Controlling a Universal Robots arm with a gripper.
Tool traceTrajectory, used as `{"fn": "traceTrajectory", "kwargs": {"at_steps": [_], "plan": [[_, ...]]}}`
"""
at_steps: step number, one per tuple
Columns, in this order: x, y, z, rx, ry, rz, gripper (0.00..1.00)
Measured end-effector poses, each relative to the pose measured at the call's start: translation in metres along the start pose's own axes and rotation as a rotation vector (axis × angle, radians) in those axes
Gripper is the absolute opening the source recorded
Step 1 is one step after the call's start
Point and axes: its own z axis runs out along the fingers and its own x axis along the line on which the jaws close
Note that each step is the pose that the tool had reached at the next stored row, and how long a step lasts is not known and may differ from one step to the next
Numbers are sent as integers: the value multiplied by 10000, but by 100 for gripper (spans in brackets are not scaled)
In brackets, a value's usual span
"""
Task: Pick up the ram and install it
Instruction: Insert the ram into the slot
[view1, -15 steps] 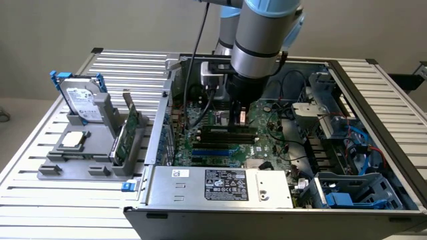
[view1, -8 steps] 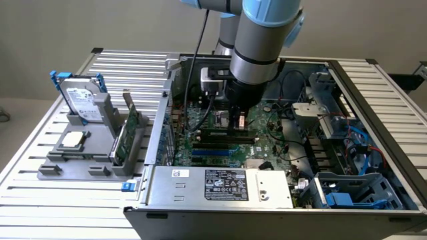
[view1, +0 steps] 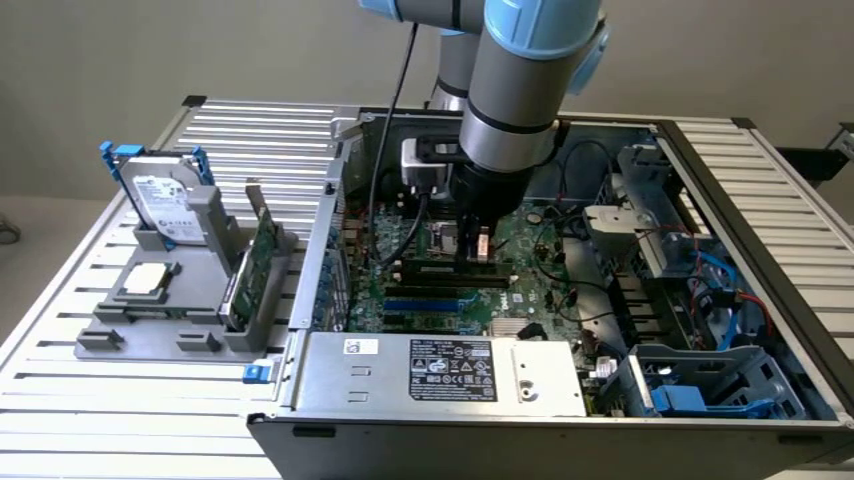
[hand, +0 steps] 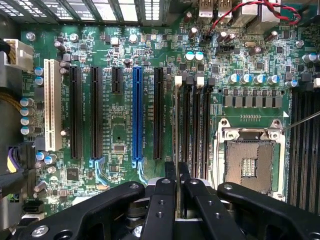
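Insertion is under way: the jaws, nearly closed, are pinching the ram (hand: 176, 120) edge-on, lining it up along the outermost of the memory slots (hand: 197, 125) beside the socket (hand: 248, 162). Seating it is calling for a straight, even push, square to the slot.

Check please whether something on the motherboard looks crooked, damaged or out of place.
Nothing looks damaged. The ram, held edge-on by the end effector, lies straight, parallel to the neighbouring black slots. Only oddity: the processor socket is bare, while the processor lies on the grey fixture outside the case.
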Motion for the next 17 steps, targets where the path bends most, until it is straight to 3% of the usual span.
{"fn": "traceTrajectory", "kwargs": {"at_steps": [5,9,17], "plan": [[-1,0,2,21,-1,-1,13],[-10,4,8,152,-1,-6,13],[-21,52,12,177,-2,23,13]]}}
